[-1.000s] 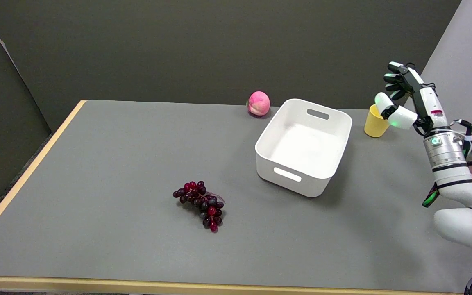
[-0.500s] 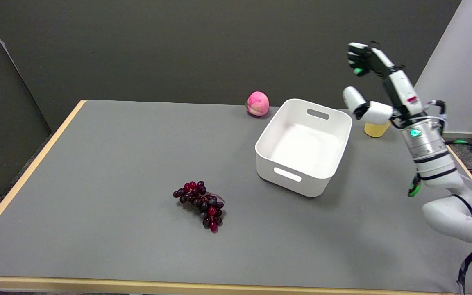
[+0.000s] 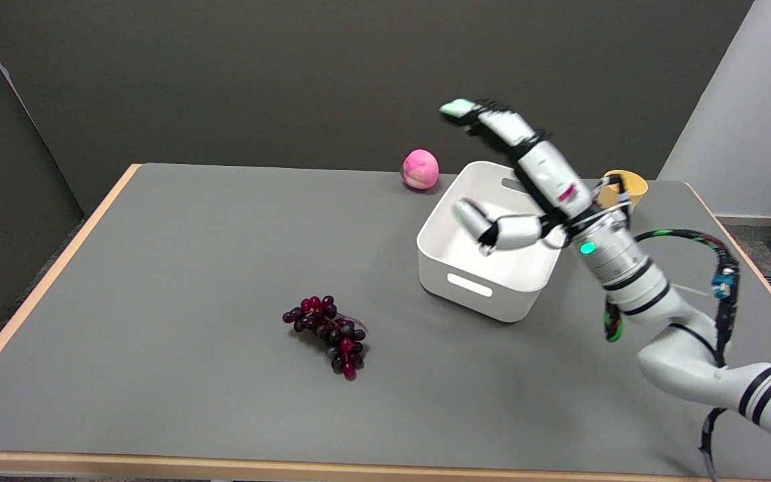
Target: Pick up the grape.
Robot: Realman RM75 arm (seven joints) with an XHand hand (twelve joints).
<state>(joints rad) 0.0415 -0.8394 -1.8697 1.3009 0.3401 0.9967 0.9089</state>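
Note:
A bunch of dark red and purple grapes (image 3: 327, 335) lies on the grey table (image 3: 178, 268), left of centre and toward the near edge. My right hand (image 3: 516, 174) hangs in the air above the white bin (image 3: 496, 241), well to the right of the grapes and farther back. Its fingers are stretched out to the upper left and the thumb is spread apart below them. It holds nothing.
The white bin with handle slots stands right of centre. A pink peach (image 3: 421, 169) sits at the table's far edge just left of the bin's far end. A yellow cup (image 3: 624, 186) stands at the back right, partly hidden by my forearm.
My right arm has swung leftward from the table's right side, past the yellow cup, to above the white bin. The hand stays spread. The grapes, peach and bin have not moved.

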